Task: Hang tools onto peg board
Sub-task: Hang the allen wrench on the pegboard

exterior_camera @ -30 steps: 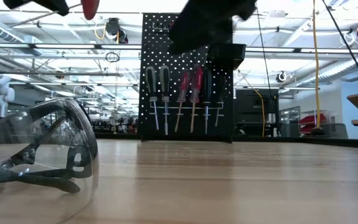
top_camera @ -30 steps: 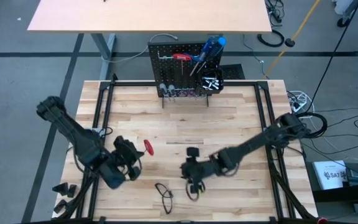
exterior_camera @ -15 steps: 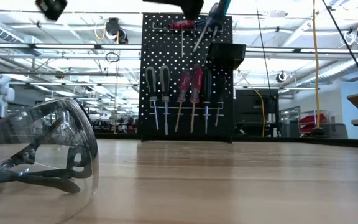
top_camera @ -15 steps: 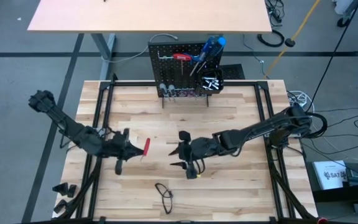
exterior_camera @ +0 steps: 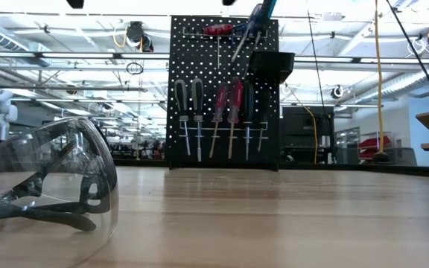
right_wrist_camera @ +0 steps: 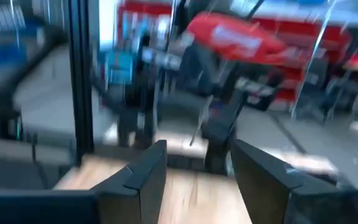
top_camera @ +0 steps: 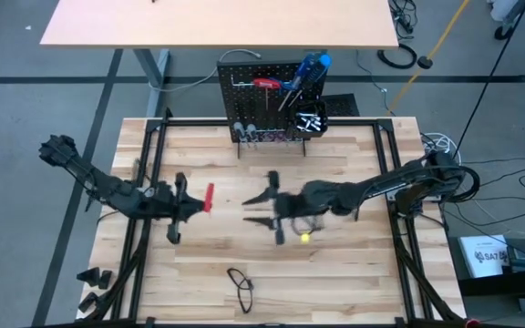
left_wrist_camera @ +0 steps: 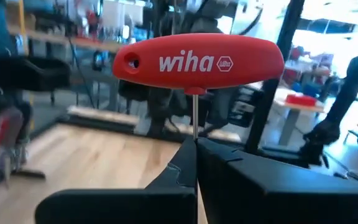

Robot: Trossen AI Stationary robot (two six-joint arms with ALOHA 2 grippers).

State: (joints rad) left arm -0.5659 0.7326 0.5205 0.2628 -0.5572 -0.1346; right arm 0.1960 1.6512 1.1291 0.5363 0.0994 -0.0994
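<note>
T-handle key (left_wrist_camera: 197, 59): a red-handled tool with a thin metal shaft, held by that shaft in the left claw (left_wrist_camera: 196, 148), whose jaws are clenched on it. In the high view the key (top_camera: 209, 197) sits above the left half of the tabletop (top_camera: 335, 264), handle toward the centre.

Right claw (top_camera: 261, 210): raised near the tabletop's middle, facing the left claw. Its fingers (right_wrist_camera: 145, 168) stand apart with nothing between them; in its wrist view the red handle (right_wrist_camera: 235, 37) shows ahead, blurred. The two claws are near each other, not touching.

Peg board (top_camera: 272, 100): upright at the far edge of the tabletop. It carries a row of screwdrivers (exterior_camera: 214, 115), a red tool on an upper hook, blue-handled tools angled above, and a black bin (exterior_camera: 272, 65).

Other items: safety glasses (exterior_camera: 43, 182) near the front edge; a small yellow object (top_camera: 305, 238) under the right arm, too small to identify.

Risks, as judged: the grip is on a thin shaft, so the heavier handle could pivot or slip during a handover or a swing toward the board. If the right claw closes off-centre on the handle, the key may twist out and drop. At the board, crowded hooks leave little room; a misjudged approach could knock hung tools loose.
</note>
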